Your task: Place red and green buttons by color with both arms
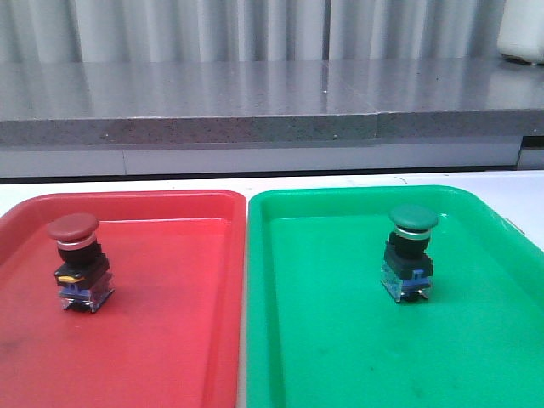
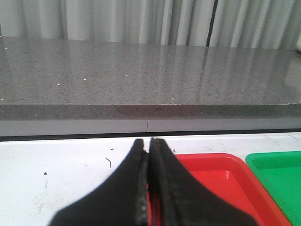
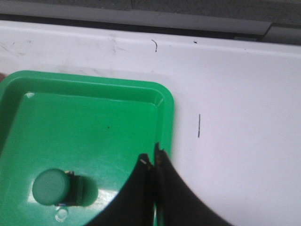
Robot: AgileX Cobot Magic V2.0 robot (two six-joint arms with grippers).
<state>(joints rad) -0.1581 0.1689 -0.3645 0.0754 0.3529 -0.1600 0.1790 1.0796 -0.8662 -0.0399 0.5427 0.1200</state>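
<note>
The red button, with a dark red cap and black-and-blue base, stands upright in the red tray at its left. The green button stands upright in the green tray; the right wrist view shows it too. Neither arm shows in the front view. My left gripper is shut and empty, held level, short of the red tray's far edge. My right gripper is shut and empty, over the green tray's rim, apart from the green button.
The two trays lie side by side on a white table. A grey stone ledge runs along the back, with curtains behind. A white object stands at the far right on the ledge.
</note>
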